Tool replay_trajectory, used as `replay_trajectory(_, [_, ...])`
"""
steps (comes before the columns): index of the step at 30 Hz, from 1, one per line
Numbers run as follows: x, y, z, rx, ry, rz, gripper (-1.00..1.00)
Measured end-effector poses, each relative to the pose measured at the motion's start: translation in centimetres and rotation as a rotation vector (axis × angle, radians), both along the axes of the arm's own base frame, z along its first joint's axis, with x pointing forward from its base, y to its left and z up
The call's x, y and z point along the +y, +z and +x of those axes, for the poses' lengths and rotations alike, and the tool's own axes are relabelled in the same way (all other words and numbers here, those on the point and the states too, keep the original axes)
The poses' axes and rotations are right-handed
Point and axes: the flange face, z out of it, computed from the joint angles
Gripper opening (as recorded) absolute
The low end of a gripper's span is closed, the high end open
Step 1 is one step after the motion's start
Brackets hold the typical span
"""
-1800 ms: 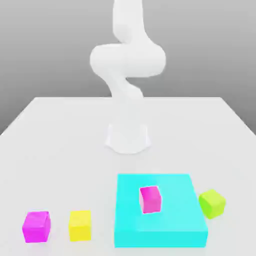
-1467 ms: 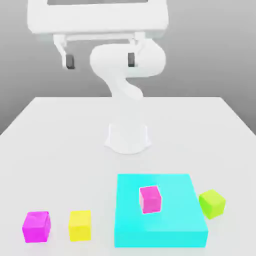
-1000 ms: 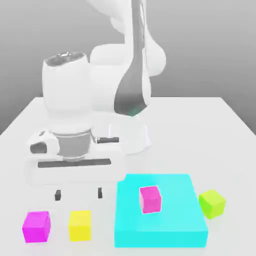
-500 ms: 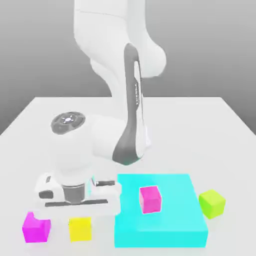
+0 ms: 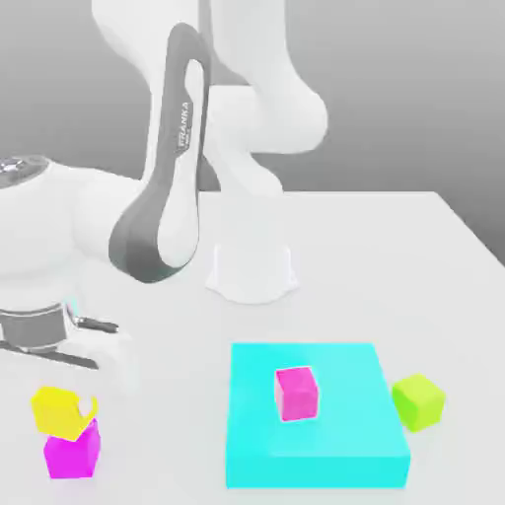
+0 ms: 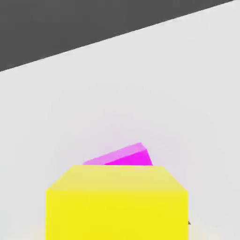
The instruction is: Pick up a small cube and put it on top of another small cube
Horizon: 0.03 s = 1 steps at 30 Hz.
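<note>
Yellow cube [image 5: 61,411] sits tilted on top of magenta cube [image 5: 72,454], touching it, at the near corner of the white surface [image 5: 395,256] on the exterior view's left. Yellow one is skewed relative to the magenta one, not squarely aligned. Hand [image 5: 59,390] is right over the yellow cube, white hand body just above and behind it; a small white bit overlaps the cube's edge on the exterior view's right. Can't tell if the hand is gripping the yellow cube or has let go, fingers not clearly visible. Hand view: yellow cube [image 6: 117,202] large in the foreground, magenta cube [image 6: 123,156] peeking out past it, rotated against it.

Cyan block [image 5: 316,414], large and flat, lies well apart toward the exterior view's right. Hot-pink cube [image 5: 296,392] rests on top of it near the middle. Lime cube [image 5: 418,400] stands on the surface just beside the cyan block's edge on the exterior view's right. Arm base [image 5: 252,268] stands behind the block, mid-surface.
</note>
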Motion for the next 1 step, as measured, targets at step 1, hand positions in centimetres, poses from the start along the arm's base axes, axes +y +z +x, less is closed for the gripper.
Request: replay_trajectory(1, [0.0,0.0,0.0,0.0,0.0,0.0,1.0])
